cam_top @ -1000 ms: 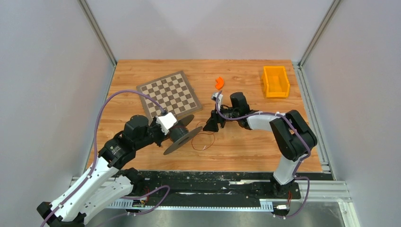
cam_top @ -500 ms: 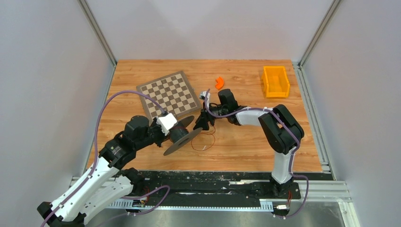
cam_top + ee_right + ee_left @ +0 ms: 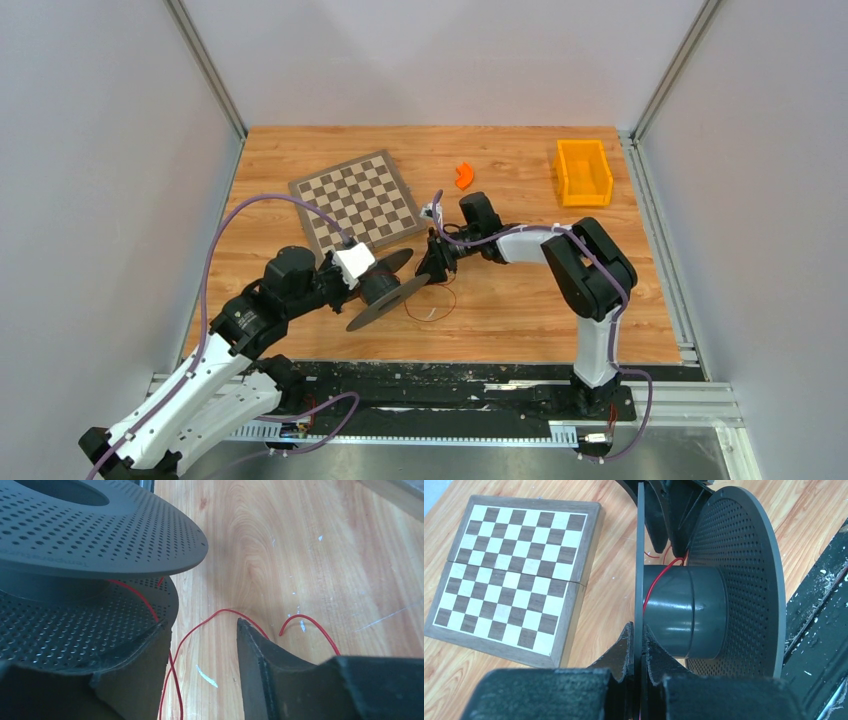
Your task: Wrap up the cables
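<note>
Nearest the arm bases, the left tool [image 3: 638,647] is clenched on the spool [image 3: 385,290], its fingers [image 3: 621,652] pinching the thin edge of one perforated dark flange so that the spool hangs tilted above the bench [image 3: 520,320]. The grey hub sits between the two flanges, and a strand of the red wire [image 3: 220,611] crosses it before dropping off towards the wood. Just right of the spool, the rest of the wire lies limp on the bench in loose loops and curls. The right tool [image 3: 200,630] points down at that spot, close against the spool's lower flange; its jaws stand apart and released, with a strand of wire running on the bench through the gap between them and another curl lying just outside the right finger. Whether a finger touches the wire cannot be told. Farther back on the left lies a chessboard [image 3: 352,200], flat and turned at an angle. Beyond the right tool rests a small orange piece [image 3: 464,175], and at the far right stands an orange bin [image 3: 583,172].
</note>
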